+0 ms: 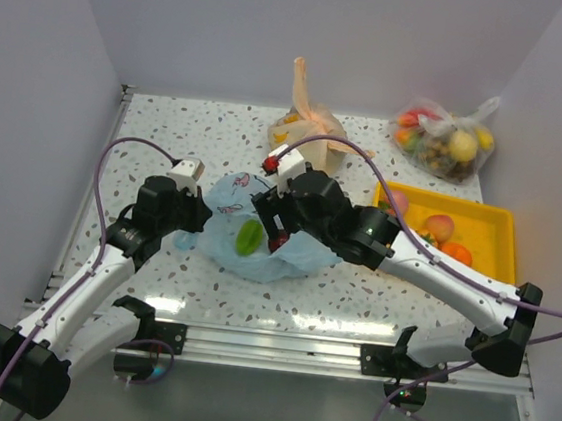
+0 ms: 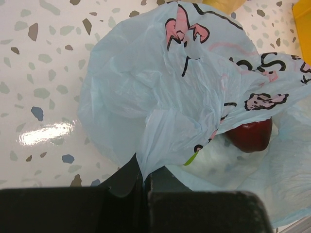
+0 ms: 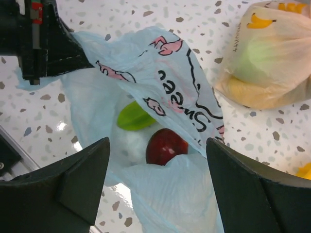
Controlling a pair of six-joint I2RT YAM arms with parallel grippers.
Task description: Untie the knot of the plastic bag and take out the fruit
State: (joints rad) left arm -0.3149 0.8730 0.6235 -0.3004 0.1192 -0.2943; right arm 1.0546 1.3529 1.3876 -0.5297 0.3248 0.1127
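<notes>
Your left arm reaches from the 7 o'clock corner of the worktop [image 1: 168, 138] toward the middle, forearm low. Its left end effector [image 2: 146, 175] is pinched together on a fold of the plastic bag [image 1: 224, 197], at the bag's 9 o'clock edge.

The bag lies crumpled near the centre of the worktop with its mouth open. Among the pink cartoon prints is dark lettering. In the right wrist view it reads something like "Swee", and the rest is lost in a fold. In the left wrist view you can make out only an "S" and some broken strokes.

Inside the bag, a green piece [image 3: 133, 118] lies at the 10 o'clock side of a dark red apple [image 3: 166, 145], just beside it.

Your right arm comes in from 4 o'clock, elbow bent and wrist tipped down over the bag's mouth. The right end effector [image 3: 156, 144] has its fingers spread wide apart, with the apple below and between them, and grips nothing.

At the bag's 12 o'clock is an orange bag [image 1: 309, 138] with a yellow banana print. At 3 o'clock, a yellow tray [image 1: 491, 225] holds several fruit.
</notes>
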